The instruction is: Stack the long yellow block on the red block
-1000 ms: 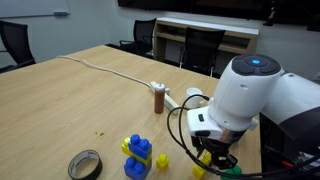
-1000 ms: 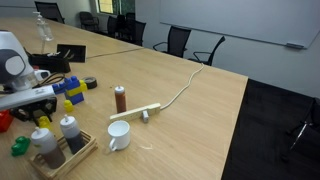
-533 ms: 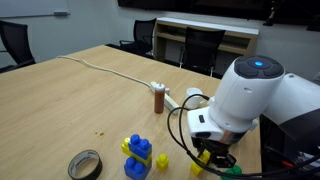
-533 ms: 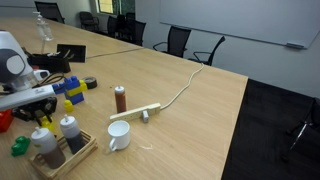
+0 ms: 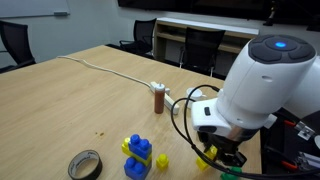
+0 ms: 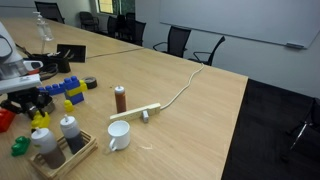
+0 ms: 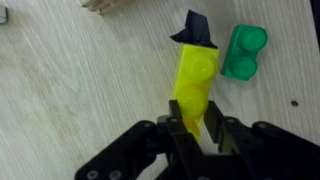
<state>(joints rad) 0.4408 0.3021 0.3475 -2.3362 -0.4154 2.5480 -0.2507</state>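
My gripper (image 7: 197, 128) is shut on one end of the long yellow block (image 7: 194, 82), which sticks out ahead of the fingers over the wooden table. In both exterior views the block (image 5: 208, 154) (image 6: 40, 118) hangs in the gripper (image 5: 214, 158) (image 6: 36, 108) just above the table. The red block (image 6: 5, 119) sits at the frame's left edge, close beside the gripper. It does not show in the wrist view.
A green brick (image 7: 243, 52) (image 6: 20, 145) and a dark piece (image 7: 195, 30) lie by the yellow block's far end. Nearby are a blue-and-yellow brick stack (image 5: 138, 157), a tiny yellow brick (image 5: 162, 160), a tape roll (image 5: 85, 164), a brown bottle (image 6: 120, 98), a white mug (image 6: 118, 136) and a wooden tray of bottles (image 6: 62, 150).
The arm has risen and shifted, and the gripper has moved slightly with the yellow block now held in it. The other objects have not moved.
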